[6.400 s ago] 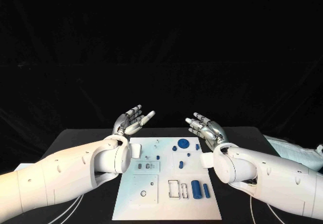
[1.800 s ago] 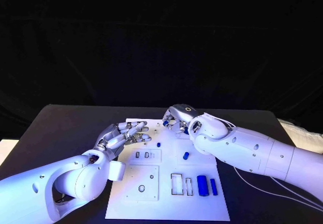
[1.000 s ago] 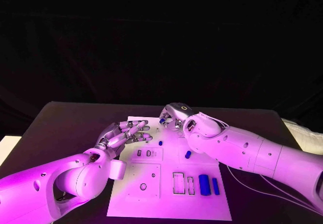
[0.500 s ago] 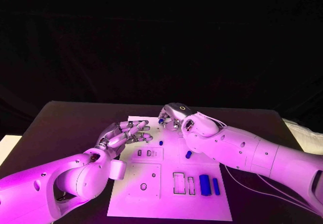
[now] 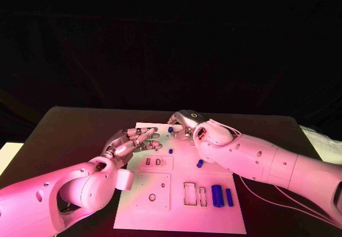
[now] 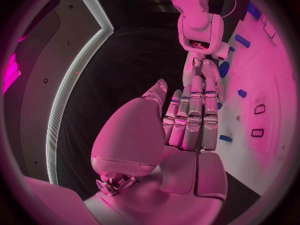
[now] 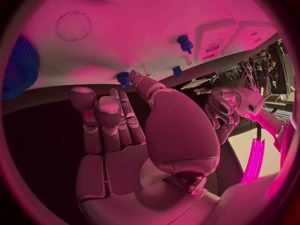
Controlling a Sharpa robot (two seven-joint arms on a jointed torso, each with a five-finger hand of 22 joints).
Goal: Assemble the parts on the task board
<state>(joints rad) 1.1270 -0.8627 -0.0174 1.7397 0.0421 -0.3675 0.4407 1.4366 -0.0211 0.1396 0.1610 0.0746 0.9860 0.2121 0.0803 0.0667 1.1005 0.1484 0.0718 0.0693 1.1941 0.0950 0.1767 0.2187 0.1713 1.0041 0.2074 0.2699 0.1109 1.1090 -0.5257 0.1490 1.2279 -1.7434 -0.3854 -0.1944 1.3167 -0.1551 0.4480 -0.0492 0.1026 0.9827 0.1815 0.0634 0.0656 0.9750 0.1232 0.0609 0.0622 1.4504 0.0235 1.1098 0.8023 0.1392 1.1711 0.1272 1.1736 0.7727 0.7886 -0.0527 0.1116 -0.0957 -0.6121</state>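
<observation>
Task board (image 5: 153, 207): blue parts (image 5: 216, 192) mostly loose, assembly barely begun; left robot hand (image 5: 135, 140) empty, fingers apart; right robot hand (image 5: 182, 124) grasp indeterminable.

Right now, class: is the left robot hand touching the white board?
No. In the head view the left robot hand overlaps the board's edge, but it is held well above the board.

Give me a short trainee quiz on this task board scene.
1. True or false: the left robot hand holds a blue part.
2. The two long blue parts lie on the task board at its: A) near right, B) far left, C) middle.
3. Which robot hand is at the board's far edge?
Key: 1 false; 2 A; 3 the right robot hand.
</observation>
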